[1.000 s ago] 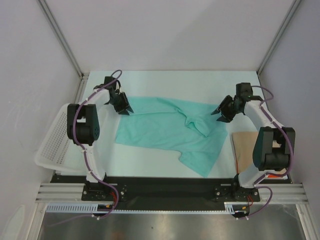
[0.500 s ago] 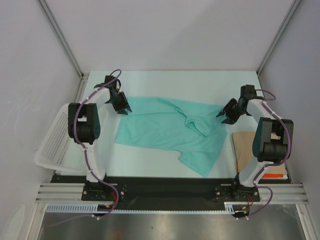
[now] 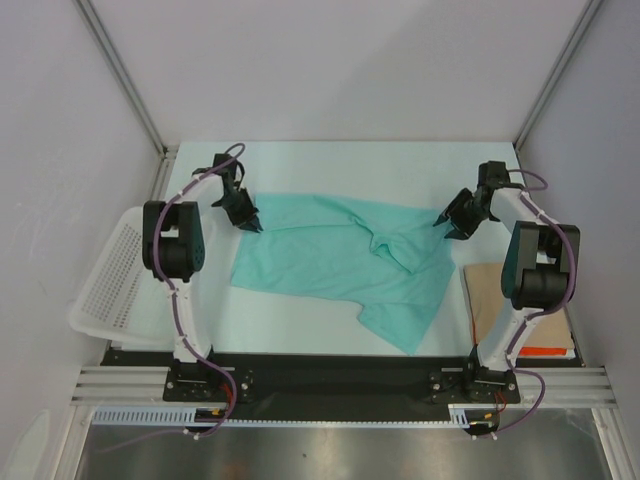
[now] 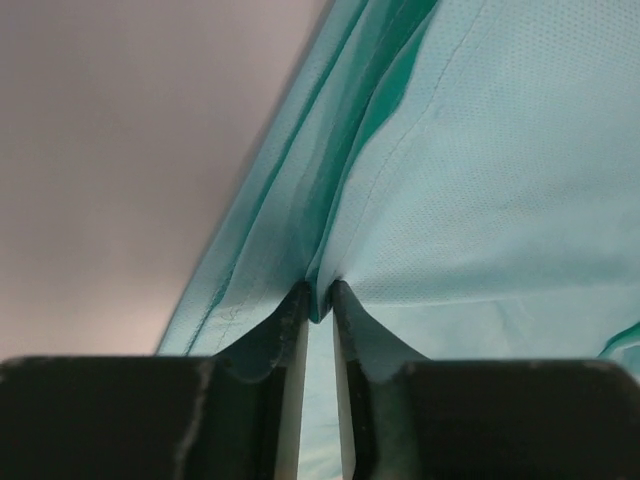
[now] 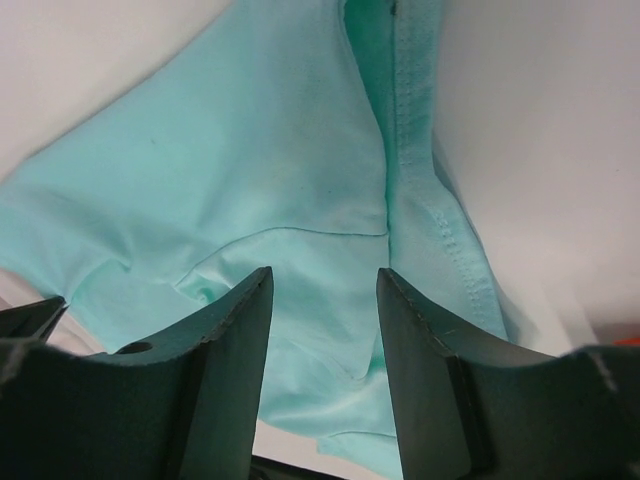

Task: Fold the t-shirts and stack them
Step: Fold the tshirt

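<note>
One teal t-shirt lies spread and rumpled across the middle of the table, with a raised crease near its centre. My left gripper is at the shirt's far left corner. In the left wrist view its jaws are pinched together on a small fold of the teal cloth. At the shirt's far right corner, my right gripper points down over the fabric. In the right wrist view it stands open, with the cloth and a stitched hem lying under and between the fingers, not clamped.
A white mesh basket hangs off the table's left edge. A brown cardboard sheet lies at the near right beside the right arm's base, with something orange under its near end. Enclosure walls close the table on three sides.
The left jaws have closed onto the shirt's corner. The right gripper has shifted a little right and back, settling over the shirt's right corner, still open.
</note>
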`<act>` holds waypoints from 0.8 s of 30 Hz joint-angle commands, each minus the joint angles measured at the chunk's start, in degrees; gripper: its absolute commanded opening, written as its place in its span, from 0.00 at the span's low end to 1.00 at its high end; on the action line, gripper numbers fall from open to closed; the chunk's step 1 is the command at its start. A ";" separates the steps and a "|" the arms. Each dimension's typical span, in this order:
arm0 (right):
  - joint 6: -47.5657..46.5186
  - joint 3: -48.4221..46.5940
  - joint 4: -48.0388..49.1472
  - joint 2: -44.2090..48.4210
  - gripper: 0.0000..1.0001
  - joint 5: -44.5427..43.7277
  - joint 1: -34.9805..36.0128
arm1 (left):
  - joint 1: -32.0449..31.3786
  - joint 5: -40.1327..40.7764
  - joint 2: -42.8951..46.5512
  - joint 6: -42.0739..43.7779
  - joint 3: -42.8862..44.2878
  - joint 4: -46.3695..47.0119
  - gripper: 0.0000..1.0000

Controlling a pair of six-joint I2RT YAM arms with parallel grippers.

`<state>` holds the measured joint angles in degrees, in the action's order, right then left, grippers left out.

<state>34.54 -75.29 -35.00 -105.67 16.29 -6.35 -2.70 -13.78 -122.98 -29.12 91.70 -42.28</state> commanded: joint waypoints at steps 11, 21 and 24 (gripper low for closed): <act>-3.96 -3.90 -0.24 -5.51 0.40 -3.11 -0.15 | 0.33 4.81 -2.71 3.81 10.42 -4.74 0.00; -3.52 -4.78 0.64 -8.15 0.32 -2.41 -0.07 | 0.41 5.43 -2.88 4.25 12.54 -6.14 0.00; -3.43 -5.04 0.55 -8.68 0.27 -2.58 -0.07 | 0.50 5.61 -3.93 4.34 13.06 -6.67 0.00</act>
<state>31.42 -77.89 -35.07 -113.80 14.22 -6.35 -2.70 -9.37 -126.34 -26.35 101.82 -47.86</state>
